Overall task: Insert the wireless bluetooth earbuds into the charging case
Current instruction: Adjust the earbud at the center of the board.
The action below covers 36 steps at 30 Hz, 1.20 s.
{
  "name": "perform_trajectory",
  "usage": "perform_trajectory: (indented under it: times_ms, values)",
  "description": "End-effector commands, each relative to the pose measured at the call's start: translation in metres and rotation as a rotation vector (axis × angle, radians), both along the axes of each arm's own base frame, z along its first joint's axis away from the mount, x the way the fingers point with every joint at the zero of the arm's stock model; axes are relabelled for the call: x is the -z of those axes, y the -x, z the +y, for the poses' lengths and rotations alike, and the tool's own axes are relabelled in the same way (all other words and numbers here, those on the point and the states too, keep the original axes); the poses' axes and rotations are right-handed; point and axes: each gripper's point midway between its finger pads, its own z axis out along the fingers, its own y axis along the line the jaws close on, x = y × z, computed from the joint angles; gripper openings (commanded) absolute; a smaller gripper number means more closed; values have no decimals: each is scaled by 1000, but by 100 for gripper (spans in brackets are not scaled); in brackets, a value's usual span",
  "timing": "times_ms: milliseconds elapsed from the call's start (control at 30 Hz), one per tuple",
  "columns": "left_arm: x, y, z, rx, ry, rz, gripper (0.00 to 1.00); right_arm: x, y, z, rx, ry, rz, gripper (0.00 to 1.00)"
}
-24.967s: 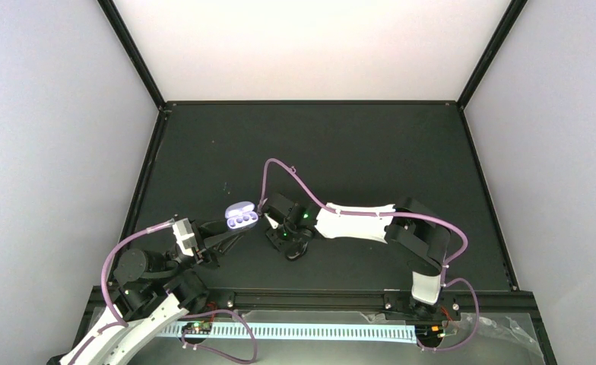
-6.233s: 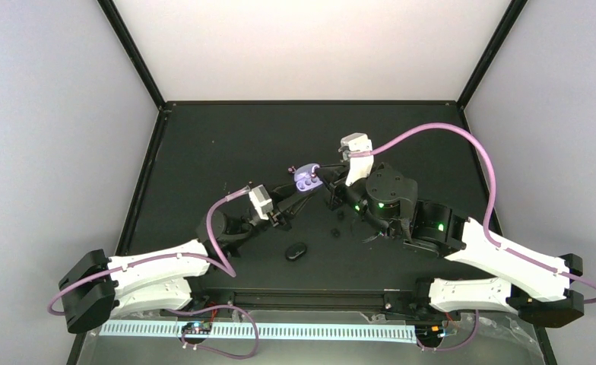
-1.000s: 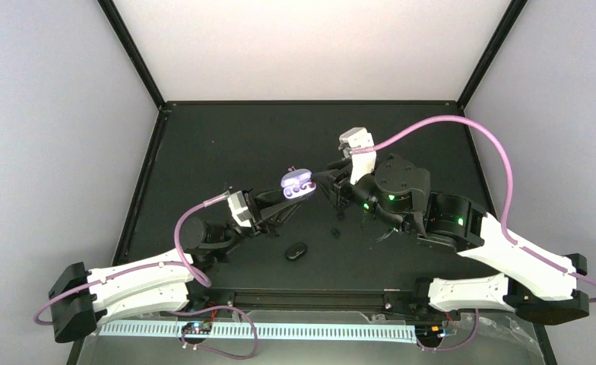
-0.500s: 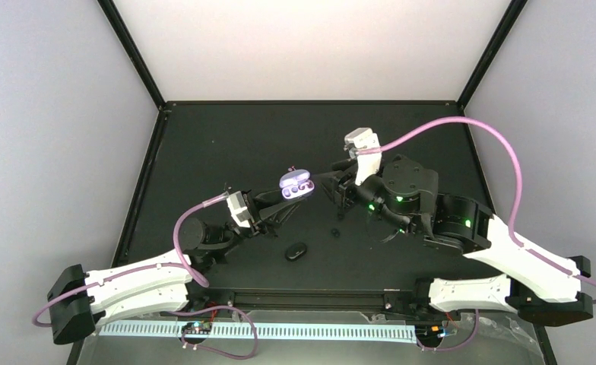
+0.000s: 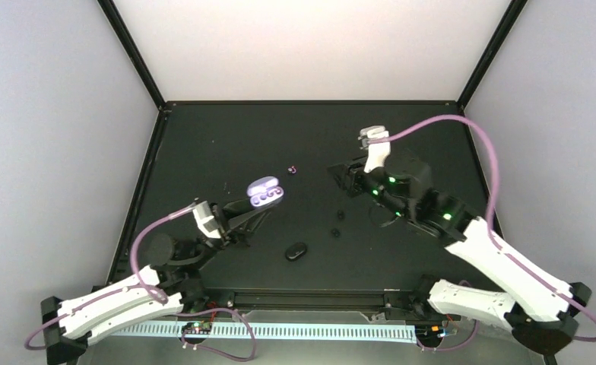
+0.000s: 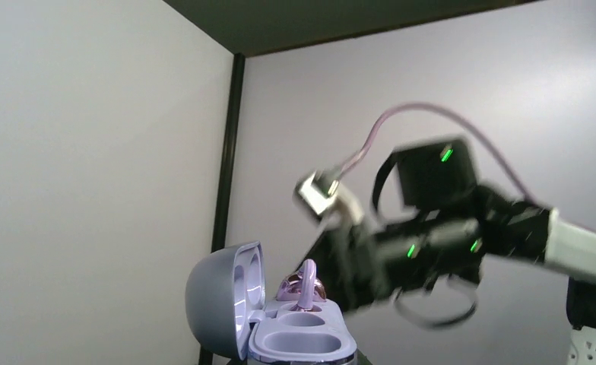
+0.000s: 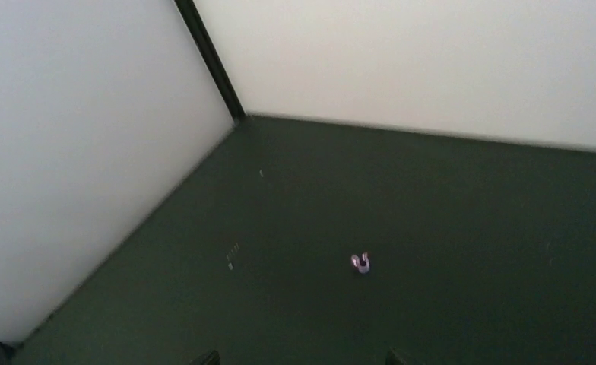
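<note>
The right gripper [image 5: 336,176] hangs open over the middle of the table [image 5: 226,144]. Its own camera shows only the two fingertips [image 7: 207,356] at the bottom edge, spread wide with nothing between them. Ahead of it and a little to its left, the loose pink earbud [image 7: 362,263] lies alone on the dark surface, apart from everything else. That bud looks like the one to fetch now. The gripper should come down with a finger on either side of the bud, then close gently. The bud is tiny and glossy, so a hard or off-centre pinch would likely flick it away. Further out, the left gripper [image 5: 243,217] is clamped on the lower part of the lavender charging case [image 5: 265,193]. It holds the case raised off the table with the lid [image 6: 220,298] swung back. In the left wrist view, the other pink earbud [image 6: 302,283] sits in the far socket with its stem pointing up. Whether it is fully seated I cannot tell. The near socket [image 6: 299,340] is empty and faces upward. The case is best kept level and steady, and the bud turned to match that hollow before it is released. Two small black buds [image 5: 340,215] and a black oval case [image 5: 296,250] lie nearer the arm bases, off the line between gripper and bud.
</note>
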Motion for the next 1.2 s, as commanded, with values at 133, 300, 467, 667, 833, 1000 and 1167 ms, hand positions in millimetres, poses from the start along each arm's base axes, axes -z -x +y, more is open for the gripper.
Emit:
perform_trajectory:
  times_ms: [133, 300, 467, 667, 833, 1000, 1167]
  values:
    - [10, 4, 44, -109, -34, 60, 2, 115, -72, 65, -36, -10, 183, 53]
    - [11, 7, 53, -134, -58, 49, 2, 182, -137, 98, 2, 20, 322, 47]
    - [16, 5, 49, -139, -89, 44, 2, 223, -193, 119, 55, 82, 381, 43]
    - [21, 4, 42, -140, -125, 23, 2, 279, -228, 131, 52, 153, 478, 42]
    - [25, 3, 40, -151, -138, 15, 1, 306, -247, 119, 102, 173, 528, 42]
    - [26, 1, 40, -159, -141, 13, 2, 323, -260, 114, 117, 224, 563, 35]
    - [27, 1, 40, -162, -145, 13, 2, 335, -260, 114, 109, 259, 586, 30]
